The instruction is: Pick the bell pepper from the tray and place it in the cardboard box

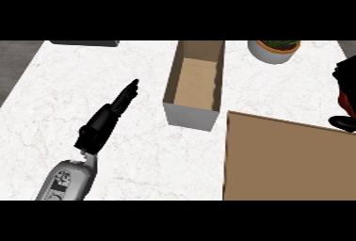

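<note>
A: Where's the bell pepper (344, 102)?
B: At the right edge, mid-height. Only a red sliver shows and the rest is cut off by the frame.
A: Held?
B: Looks so. The right hand (345, 73) has black parts above and below the red, curled round it. Most of the hand is out of frame.
A: Position relative to the tray (285, 160)?
B: Just past the tray's far right edge. The tray is a flat brown slab filling the near right.
A: Cardboard box (189, 115)?
B: Left of the tray's far corner, just beside it. It's long and narrow, open on top, and runs away from the robot. It's well left of the pepper.
A: Left hand (108, 117)?
B: Over the white marble counter (55, 94), left of the box. Fingers are straight, pointing far-right, holding nothing. The grey forearm (66, 181) comes in from the near left.
A: Anything else?
B: A potted plant (274, 51) far right of the box, and a dark flat object (83, 43) at the far left edge.
</note>
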`<state>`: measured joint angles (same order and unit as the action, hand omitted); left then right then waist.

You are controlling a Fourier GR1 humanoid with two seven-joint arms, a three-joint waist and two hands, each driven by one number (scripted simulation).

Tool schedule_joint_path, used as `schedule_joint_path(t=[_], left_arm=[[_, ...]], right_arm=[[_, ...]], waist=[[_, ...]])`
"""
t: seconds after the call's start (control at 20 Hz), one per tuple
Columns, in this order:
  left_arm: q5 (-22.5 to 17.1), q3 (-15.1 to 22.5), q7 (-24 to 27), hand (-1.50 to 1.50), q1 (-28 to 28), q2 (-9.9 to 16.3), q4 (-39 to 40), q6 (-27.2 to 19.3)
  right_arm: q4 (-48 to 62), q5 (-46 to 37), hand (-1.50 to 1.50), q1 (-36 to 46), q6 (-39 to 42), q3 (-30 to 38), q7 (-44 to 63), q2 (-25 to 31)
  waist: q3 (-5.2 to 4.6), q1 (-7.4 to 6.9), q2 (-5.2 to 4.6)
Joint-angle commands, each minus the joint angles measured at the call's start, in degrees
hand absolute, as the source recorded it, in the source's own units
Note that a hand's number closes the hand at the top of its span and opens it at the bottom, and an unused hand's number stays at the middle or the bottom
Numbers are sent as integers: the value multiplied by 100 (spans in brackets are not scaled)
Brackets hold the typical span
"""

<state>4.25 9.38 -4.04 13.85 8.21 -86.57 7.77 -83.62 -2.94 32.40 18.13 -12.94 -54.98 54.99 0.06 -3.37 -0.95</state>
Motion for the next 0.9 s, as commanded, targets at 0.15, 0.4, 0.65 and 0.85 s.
schedule_joint_path(t=[0.15, 0.4, 0.65, 0.85], left_arm=[[80, 24, 55, 0, 9, -56, 62, -16], [120, -18, 23, 0, 236, -193, 359, -93], [170, -77, 11, 0, 182, -178, 208, -154], [2, -201, 74, 0, -64, -30, 117, 72]], right_arm=[[1436, 331, 150, 1502, 1281, -220, -457, -233], [1832, 284, 150, 2220, 1277, -643, -152, -835], [2407, 267, 150, 2867, 1261, -879, 428, -1535], [2897, -136, 150, 3179, 808, -976, 532, -2118]], waist=[[-10, -13, 8], [-12, 72, 11], [-11, 126, 40], [-9, 165, 61]])
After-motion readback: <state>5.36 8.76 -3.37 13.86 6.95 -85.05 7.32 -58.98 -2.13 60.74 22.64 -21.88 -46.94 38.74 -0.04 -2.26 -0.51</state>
